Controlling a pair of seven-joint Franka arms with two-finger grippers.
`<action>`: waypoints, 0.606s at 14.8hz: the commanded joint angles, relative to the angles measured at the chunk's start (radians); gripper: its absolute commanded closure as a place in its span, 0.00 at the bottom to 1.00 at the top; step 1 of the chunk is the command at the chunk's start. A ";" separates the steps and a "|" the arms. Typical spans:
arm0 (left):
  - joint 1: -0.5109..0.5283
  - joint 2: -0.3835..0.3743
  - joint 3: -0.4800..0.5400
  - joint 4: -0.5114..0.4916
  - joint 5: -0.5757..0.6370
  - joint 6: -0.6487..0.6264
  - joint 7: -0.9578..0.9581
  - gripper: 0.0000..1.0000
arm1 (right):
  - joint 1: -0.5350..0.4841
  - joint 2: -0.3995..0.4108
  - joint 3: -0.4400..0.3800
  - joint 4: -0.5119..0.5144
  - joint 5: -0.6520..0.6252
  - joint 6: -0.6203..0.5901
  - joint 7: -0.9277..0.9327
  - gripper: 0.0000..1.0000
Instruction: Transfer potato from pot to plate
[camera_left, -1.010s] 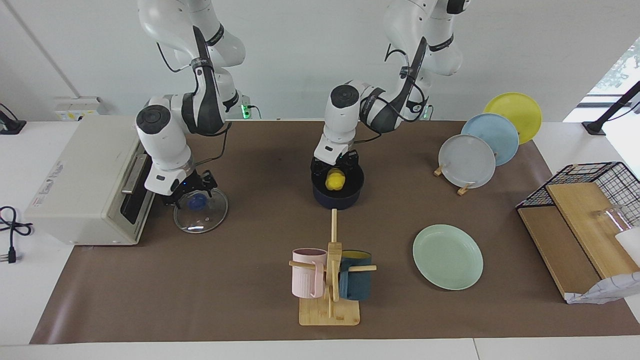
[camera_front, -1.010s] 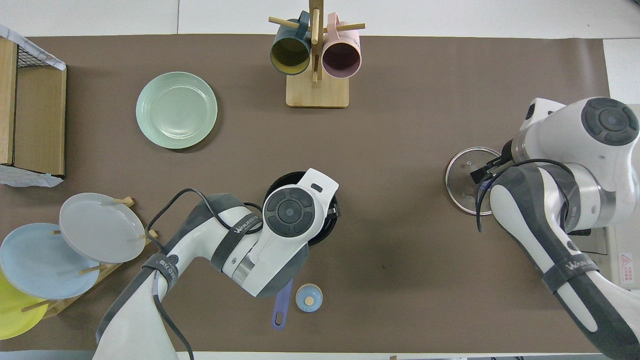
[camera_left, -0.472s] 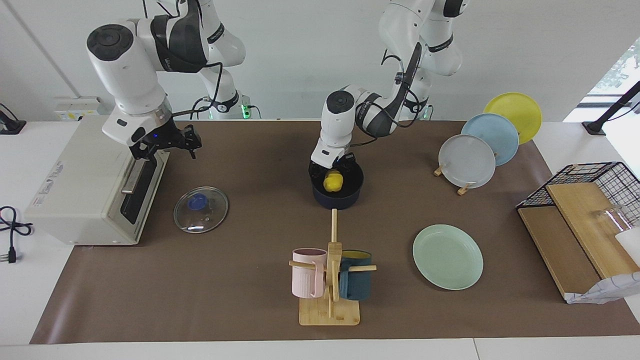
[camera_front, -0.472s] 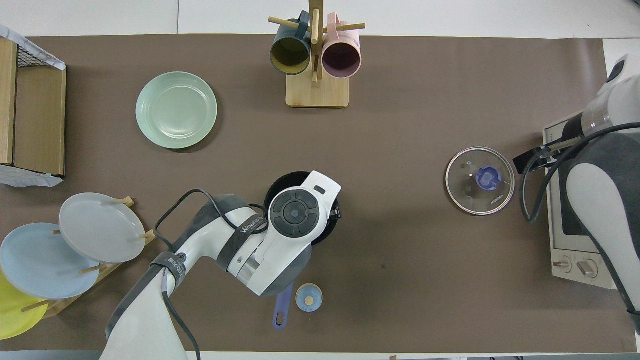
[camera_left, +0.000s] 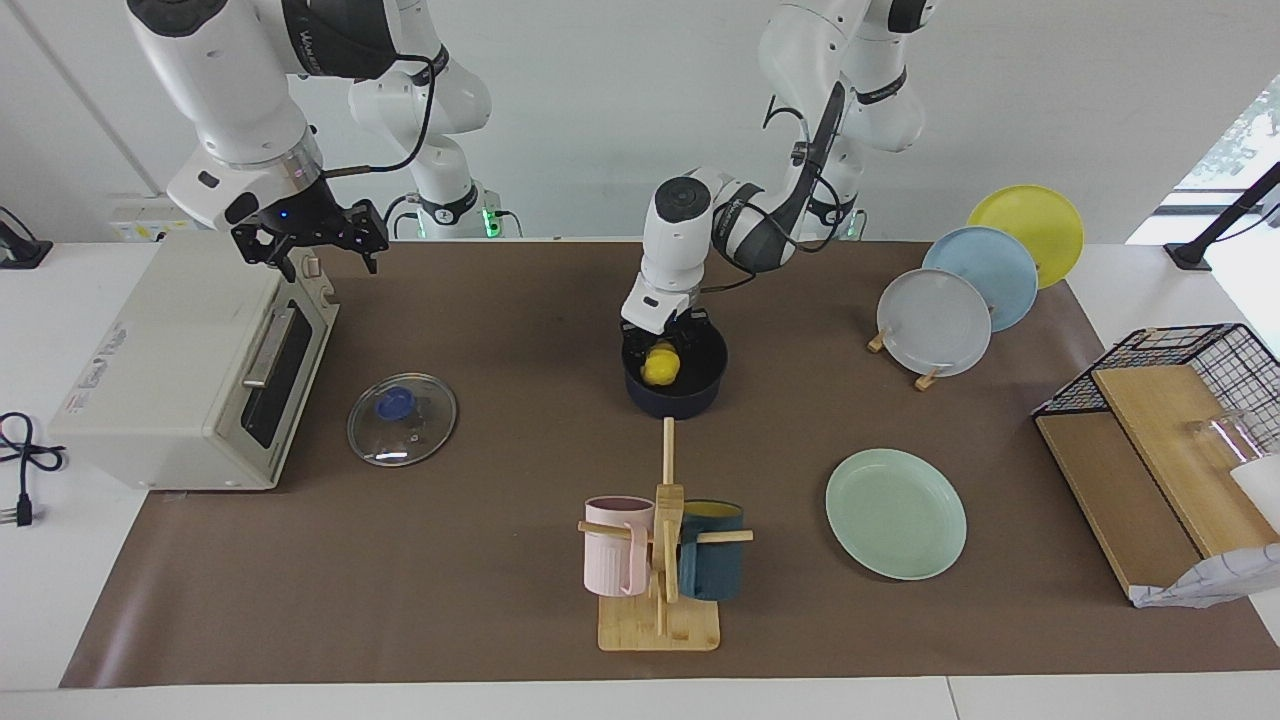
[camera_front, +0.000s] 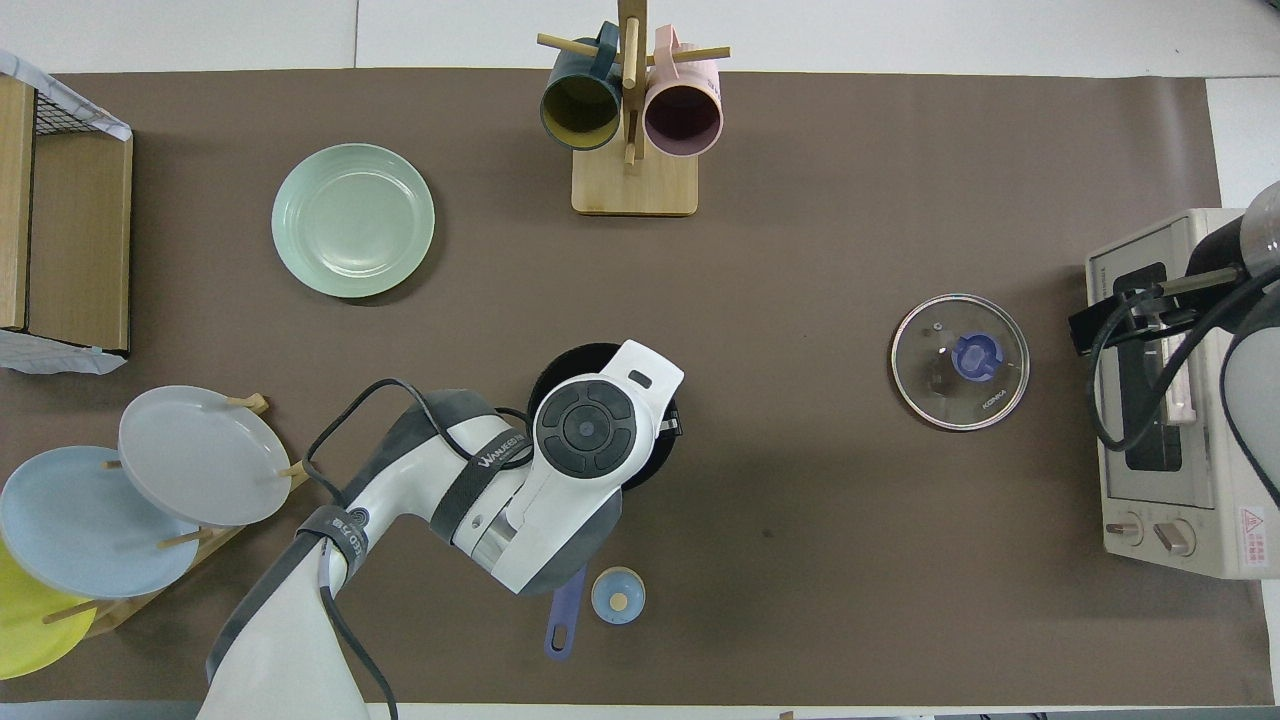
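The yellow potato (camera_left: 658, 370) sits inside the dark blue pot (camera_left: 690, 397) in the middle of the mat. My left gripper (camera_left: 662, 357) reaches down into the pot and is shut on the potato. In the overhead view the left wrist covers the potato, and only the pot's rim (camera_front: 565, 357) and handle (camera_front: 562, 620) show. The mint-green plate (camera_left: 895, 513) (camera_front: 353, 220) lies bare, farther from the robots and toward the left arm's end. My right gripper (camera_left: 310, 243) (camera_front: 1095, 322) hangs open and raised over the toaster oven.
A glass lid (camera_left: 402, 418) lies beside the toaster oven (camera_left: 180, 370). A mug rack (camera_left: 660, 560) stands farther out from the pot. A plate rack (camera_left: 935, 322) and a wire basket (camera_left: 1160, 420) stand at the left arm's end. A small blue disc (camera_front: 617, 595) lies by the pot handle.
My left gripper has closed on the potato inside the pot. The right arm has lifted off the glass lid and swung up over the toaster oven.
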 joint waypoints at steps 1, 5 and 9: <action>-0.007 0.004 0.012 -0.027 -0.012 0.017 0.029 1.00 | -0.008 0.025 0.002 0.011 0.007 0.006 0.039 0.00; 0.013 -0.023 0.020 -0.012 -0.012 -0.025 0.032 1.00 | -0.003 0.021 -0.009 0.008 0.016 -0.011 0.044 0.00; 0.081 -0.089 0.017 0.066 -0.012 -0.190 0.089 1.00 | 0.020 -0.019 -0.011 -0.004 0.010 -0.050 0.048 0.00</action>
